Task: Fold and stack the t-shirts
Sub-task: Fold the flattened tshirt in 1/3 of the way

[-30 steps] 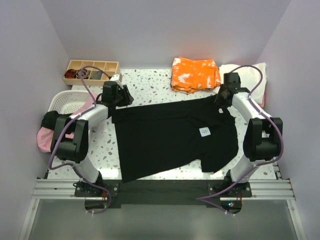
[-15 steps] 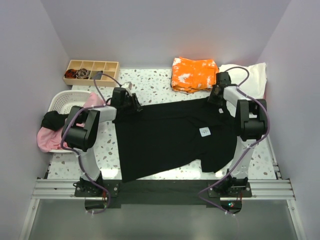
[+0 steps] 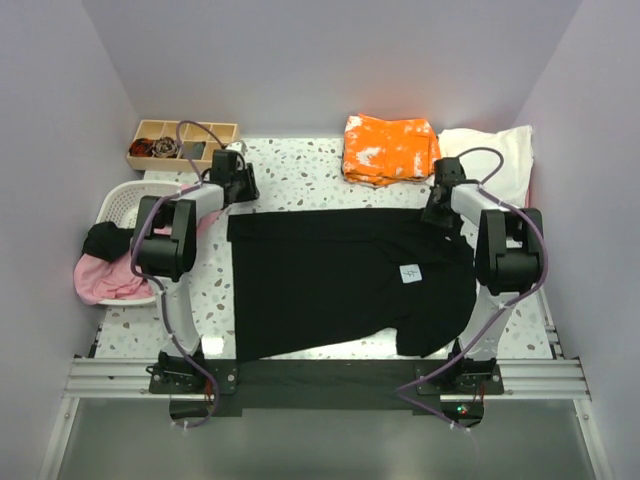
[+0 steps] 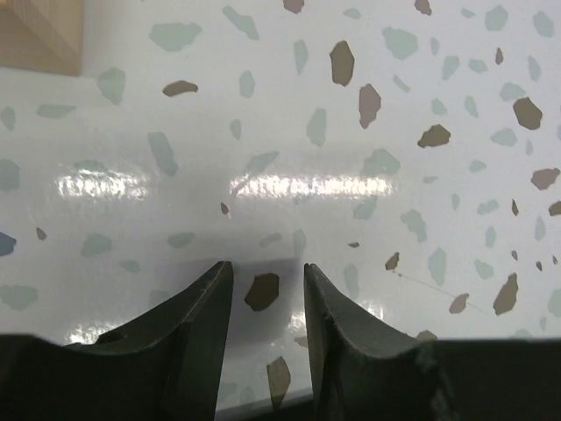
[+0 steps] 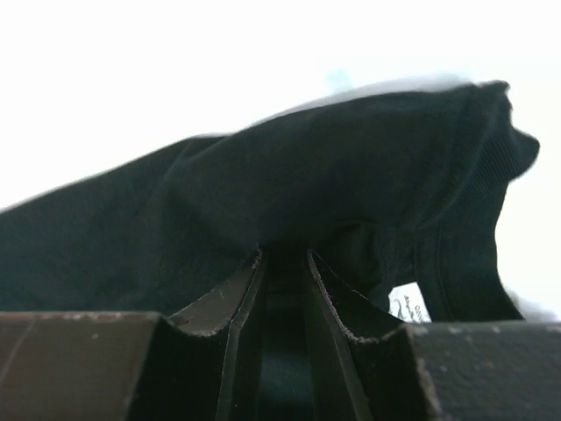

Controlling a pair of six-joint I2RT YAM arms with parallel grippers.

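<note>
The black t-shirt (image 3: 340, 290) lies spread flat mid-frame in the top view, the marks on its small white label (image 3: 410, 272) too tiny to read. At its upper right corner the right gripper (image 3: 439, 208) holds its parted fingers at the fabric. Upper left, the left gripper (image 4: 267, 266) hangs parted and empty over the speckled table (image 4: 394, 105). The orange t-shirt (image 3: 390, 148) sits folded behind.

The left gripper (image 4: 267, 268) is hovering just over the speckled table (image 4: 368, 123), jaws slightly parted, a wooden tray (image 4: 39, 33) corner showing far left.
</note>
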